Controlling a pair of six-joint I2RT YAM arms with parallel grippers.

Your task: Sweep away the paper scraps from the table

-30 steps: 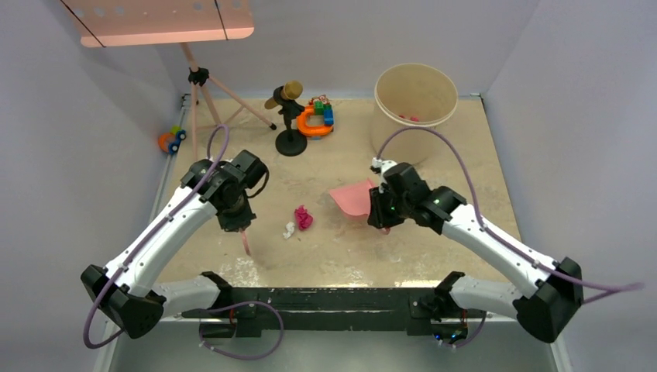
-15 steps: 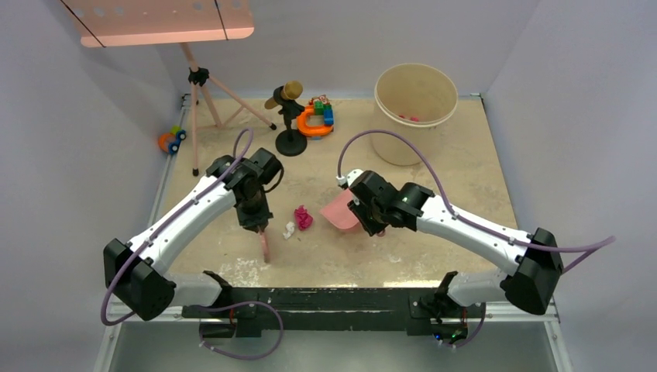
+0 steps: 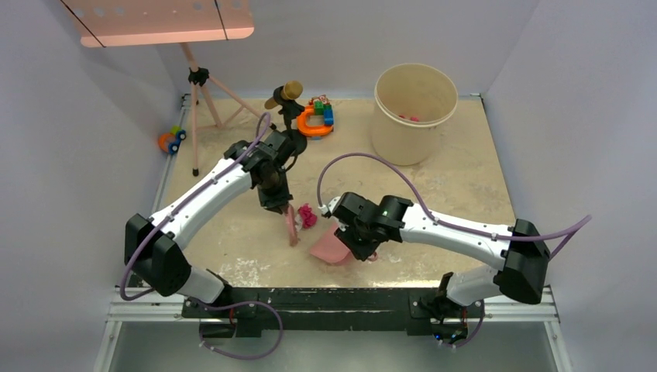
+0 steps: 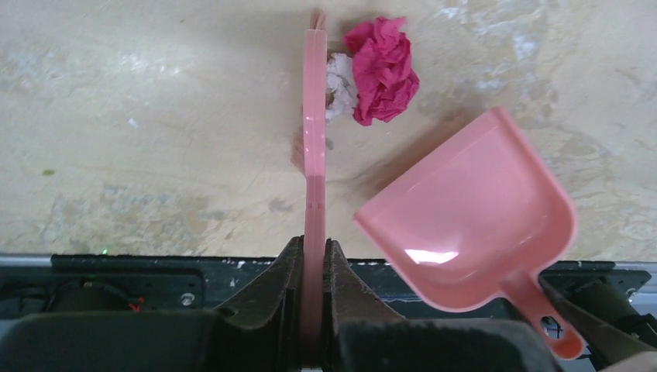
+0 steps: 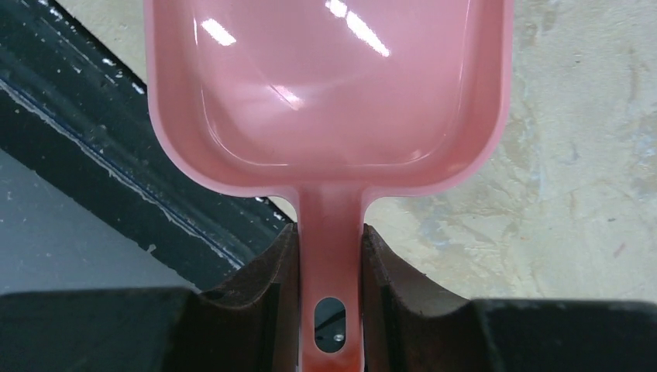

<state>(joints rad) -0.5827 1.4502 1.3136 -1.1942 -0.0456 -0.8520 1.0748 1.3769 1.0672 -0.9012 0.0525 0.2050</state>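
A crumpled red paper scrap (image 3: 307, 216) and a small white one lie together mid-table; the left wrist view shows the red wad (image 4: 381, 70) and the white wad (image 4: 339, 85) side by side. My left gripper (image 3: 279, 206) (image 4: 312, 246) is shut on a pink brush (image 3: 291, 227) (image 4: 314, 132), whose far end touches the white wad on the brush's right. My right gripper (image 3: 360, 242) (image 5: 331, 252) is shut on the handle of the pink dustpan (image 3: 330, 249) (image 4: 472, 225) (image 5: 329, 85), which is empty and sits just on the near side of the scraps, by the front edge.
A beige bucket (image 3: 414, 108) with pink scraps inside stands at the back right of the table (image 3: 457, 178). Toy blocks with an orange ring (image 3: 316, 118), a black stand (image 3: 290, 124) and a tripod (image 3: 203, 101) stand at the back.
My left arm swung right with the brush until it reached the scraps. My right arm carried the dustpan left and toward the front edge, turning it to the near side of the scraps.
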